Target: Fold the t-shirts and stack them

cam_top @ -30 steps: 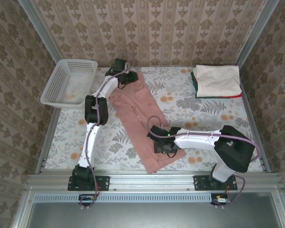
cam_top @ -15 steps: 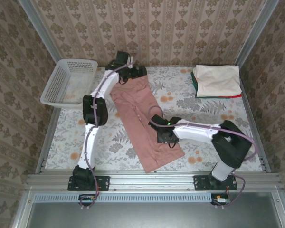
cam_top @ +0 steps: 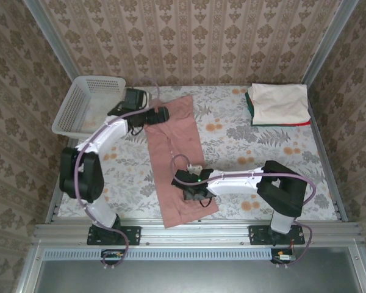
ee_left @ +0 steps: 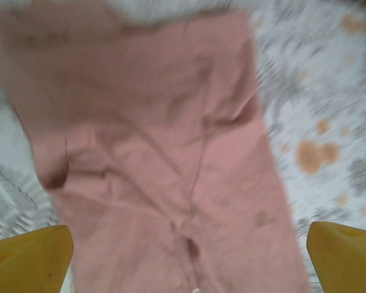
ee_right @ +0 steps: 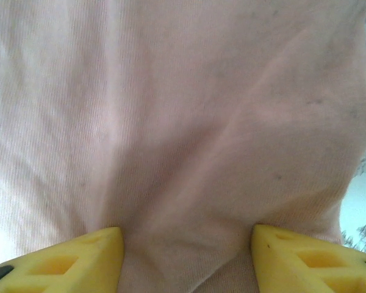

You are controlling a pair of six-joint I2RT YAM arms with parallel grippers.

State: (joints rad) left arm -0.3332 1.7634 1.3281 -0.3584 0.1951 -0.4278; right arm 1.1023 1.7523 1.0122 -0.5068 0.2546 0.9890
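The right gripper (ee_right: 186, 250) sits low on the pink t-shirt (cam_top: 177, 152), its yellow fingers (ee_right: 67, 259) partway apart with a ridge of cloth gathered between them. Creases run into that gap, so it looks like a pinch on the fabric. The left gripper (cam_top: 161, 115) hovers at the shirt's far end with its fingers spread wide and nothing between them. The shirt lies as a long narrow strip, slanting from near the basket (cam_top: 66, 121) towards the front edge of the tabletop (cam_top: 244, 146). The stack of folded t-shirts (cam_top: 279, 104) is well apart in the far right corner, cream on top with green and red edges beneath. To do this fold well, the left gripper should probably take the far hem squarely. The right should then keep the near end flat and taut, so the long edges line up and the centre wrinkles smooth out before anything is doubled over. No print, label or writing can be read; the left wrist view is blurred.
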